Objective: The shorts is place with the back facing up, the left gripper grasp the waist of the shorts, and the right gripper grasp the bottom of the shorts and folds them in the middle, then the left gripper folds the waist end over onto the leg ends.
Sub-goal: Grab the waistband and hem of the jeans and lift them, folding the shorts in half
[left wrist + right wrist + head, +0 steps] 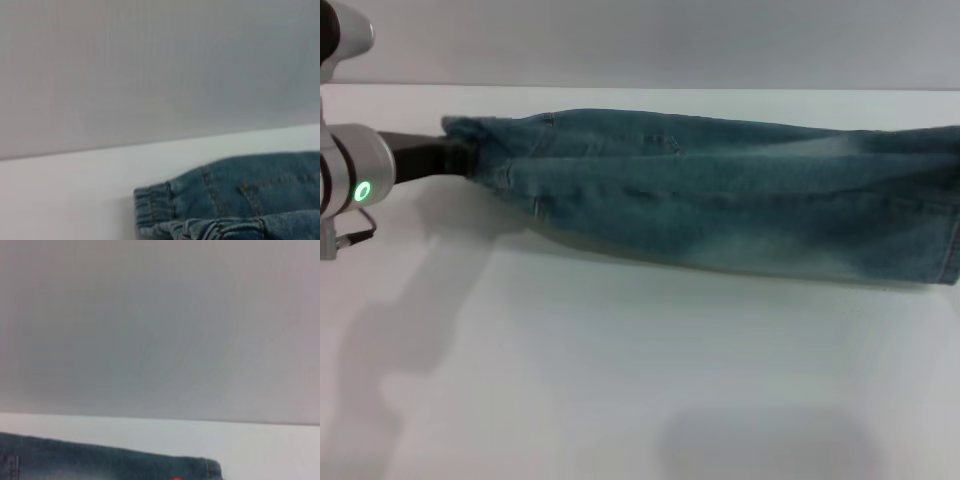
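Head view first: a white table [620, 380] fills the scene, and over its far half hang the shorts [720, 200], held up off the table, folded lengthwise into a long band of faded blue denim running from the robot's left side to the right edge of view. Pale washed patches mark the near edge toward the right, where the leg ends [948, 245] show a stitched hem. At the left, the waist [470, 140] is bunched where the left gripper [455, 155] meets it; the black claw appears clamped on the gathered band (its fingertips are buried in cloth). From the left wrist, the ruffled elastic shows close. The right gripper is out of sight.
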`<action>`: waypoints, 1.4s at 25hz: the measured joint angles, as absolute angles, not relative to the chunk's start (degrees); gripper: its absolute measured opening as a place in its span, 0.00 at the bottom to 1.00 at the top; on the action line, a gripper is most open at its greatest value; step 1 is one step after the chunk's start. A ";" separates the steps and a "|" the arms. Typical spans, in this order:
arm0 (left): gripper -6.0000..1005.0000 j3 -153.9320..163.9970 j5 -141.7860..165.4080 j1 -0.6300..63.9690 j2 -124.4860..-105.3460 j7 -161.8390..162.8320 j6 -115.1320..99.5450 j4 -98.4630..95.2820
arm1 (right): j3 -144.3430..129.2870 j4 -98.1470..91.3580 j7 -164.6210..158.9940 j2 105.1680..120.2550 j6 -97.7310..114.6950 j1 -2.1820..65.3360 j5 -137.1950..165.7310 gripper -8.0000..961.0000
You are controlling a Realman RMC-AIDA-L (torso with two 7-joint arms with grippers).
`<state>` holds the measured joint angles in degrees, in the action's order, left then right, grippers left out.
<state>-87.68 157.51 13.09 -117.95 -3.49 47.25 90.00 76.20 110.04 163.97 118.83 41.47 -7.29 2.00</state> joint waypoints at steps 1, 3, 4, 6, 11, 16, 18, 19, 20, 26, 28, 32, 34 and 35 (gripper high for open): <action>0.21 -87.66 156.90 13.37 -117.95 -3.51 46.06 89.45 | 76.38 109.73 163.96 118.83 40.58 -7.42 2.02 0.01; 0.21 -87.68 155.71 14.10 -117.95 -3.68 44.44 88.26 | 76.55 109.03 163.95 118.83 38.82 -7.69 2.08 0.01; 0.21 -87.69 155.17 14.51 -117.95 -3.81 43.58 87.57 | 76.60 108.46 163.94 118.83 37.41 -7.92 2.11 0.01; 0.21 -87.67 154.47 15.19 -117.95 -3.94 41.88 86.22 | 76.78 107.35 163.93 118.83 34.76 -8.23 2.15 0.01; 0.21 -87.41 153.13 16.64 -118.01 -3.95 37.62 83.26 | 78.75 104.15 163.91 118.83 29.87 -8.17 2.24 0.01; 0.21 -87.53 152.55 18.30 -118.03 -3.78 35.58 81.30 | 81.29 101.22 163.91 118.84 26.52 -7.76 2.27 0.01; 0.22 -87.65 152.50 18.76 -118.04 -3.55 34.86 80.65 | 82.34 100.15 163.91 118.87 25.75 -7.47 2.27 0.01; 0.22 -87.71 152.42 18.95 -118.04 -3.52 34.60 80.31 | 82.74 99.72 163.91 118.87 25.50 -7.20 2.22 0.01; 0.23 -87.74 152.24 19.29 -118.04 -3.49 34.13 79.79 | 83.08 99.39 163.91 118.85 25.35 -6.98 2.14 0.01; 0.24 -87.64 151.03 21.21 -118.12 -3.46 31.40 77.03 | 84.98 97.18 163.91 118.84 23.27 -5.43 2.12 0.01; 0.25 -87.60 150.60 22.06 -118.13 -3.45 30.76 75.79 | 85.71 96.03 163.91 118.84 22.35 -4.78 2.12 0.01; 0.26 -87.63 149.97 23.63 -118.13 -3.39 29.28 73.22 | 86.94 93.75 163.91 118.83 20.50 -3.46 2.03 0.01; 0.27 -87.59 149.37 24.30 -118.13 -3.37 28.03 71.75 | 87.49 92.22 163.91 118.82 19.57 -2.61 1.88 0.01; 0.27 -87.53 149.16 24.70 -118.13 -3.36 27.37 70.94 | 87.85 91.21 163.92 118.81 19.06 -2.07 1.81 0.01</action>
